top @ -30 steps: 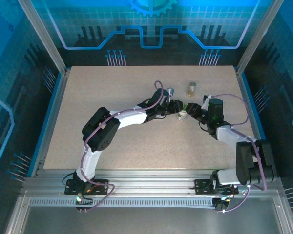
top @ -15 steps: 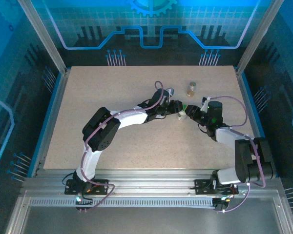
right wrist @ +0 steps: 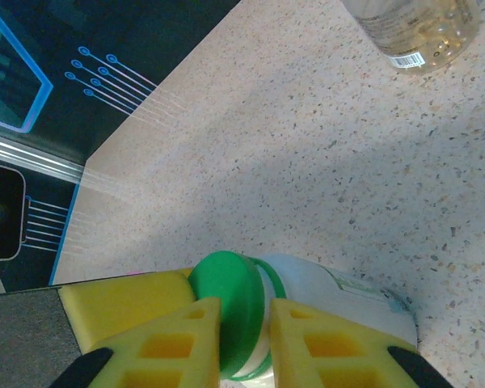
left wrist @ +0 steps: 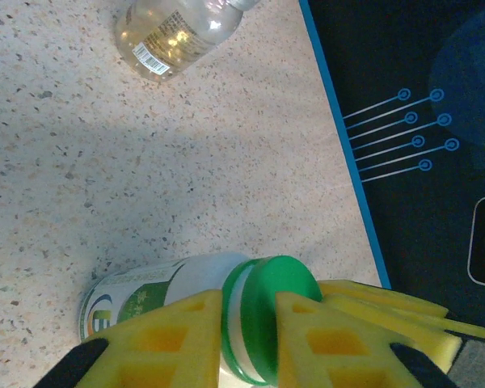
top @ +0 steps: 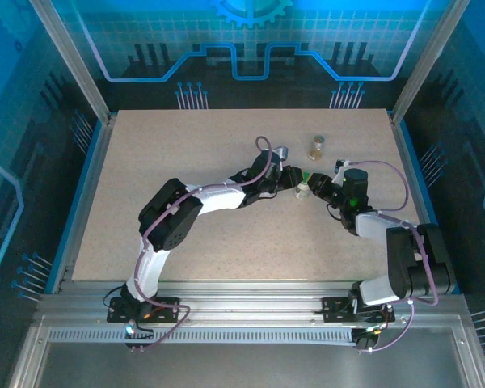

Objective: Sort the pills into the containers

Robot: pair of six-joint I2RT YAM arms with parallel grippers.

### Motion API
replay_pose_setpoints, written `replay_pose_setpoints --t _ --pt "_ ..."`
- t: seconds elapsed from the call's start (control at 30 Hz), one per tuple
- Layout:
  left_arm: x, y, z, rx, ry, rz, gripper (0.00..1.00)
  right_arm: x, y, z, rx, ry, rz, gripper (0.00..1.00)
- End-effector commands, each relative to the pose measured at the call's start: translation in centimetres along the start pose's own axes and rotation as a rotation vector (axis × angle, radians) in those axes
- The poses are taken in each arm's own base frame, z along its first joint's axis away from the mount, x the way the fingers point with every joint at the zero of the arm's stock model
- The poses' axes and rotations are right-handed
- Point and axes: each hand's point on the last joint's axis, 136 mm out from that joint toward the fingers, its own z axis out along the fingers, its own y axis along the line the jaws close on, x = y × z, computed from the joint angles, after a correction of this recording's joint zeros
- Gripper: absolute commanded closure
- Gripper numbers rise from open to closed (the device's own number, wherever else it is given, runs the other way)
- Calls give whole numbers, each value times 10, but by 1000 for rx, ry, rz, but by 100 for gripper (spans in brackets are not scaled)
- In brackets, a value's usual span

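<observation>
The white bottle (top: 302, 191) with a green cap (left wrist: 267, 311) stands upright on the speckled table, right of centre. My left gripper (top: 293, 179) comes in from the left. Its yellow fingers (left wrist: 166, 339) are shut across the cap end of the bottle (left wrist: 137, 295). From the right, my right gripper (top: 314, 187) is closed on the same green cap (right wrist: 230, 303), with the bottle's white body (right wrist: 339, 295) below it. The amber vial (top: 316, 147) stands behind them, apart from both grippers. The pills are out of view.
The vial shows at the top of both wrist views (left wrist: 174, 32) (right wrist: 412, 28). A small grey camera (top: 281, 151) sits on my left wrist. The table's right edge (left wrist: 339, 145) with its blue strip runs close by. Open tabletop lies to the left and front.
Both grippers have closed onto the cap end of the bottle. My right wrist has shifted slightly left toward it, and the left arm has barely moved.
</observation>
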Motion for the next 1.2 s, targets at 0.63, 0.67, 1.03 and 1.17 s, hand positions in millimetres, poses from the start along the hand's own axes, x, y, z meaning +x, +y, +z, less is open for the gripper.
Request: replay_pose_setpoints --t 0.63,0.67,1.03,1.17 --pt "-6 -9 -9 -85 58 72 66 2 -11 -22 214 117 -55 53" --pt "-13 -14 -12 -77 43 74 65 -2 -8 -25 220 117 -79 50" --pt "-77 -37 -102 -62 -162 130 52 -25 27 -40 354 208 -399 23" --pt "-73 -10 -141 -132 -196 161 50 -18 25 -25 422 275 -463 21"
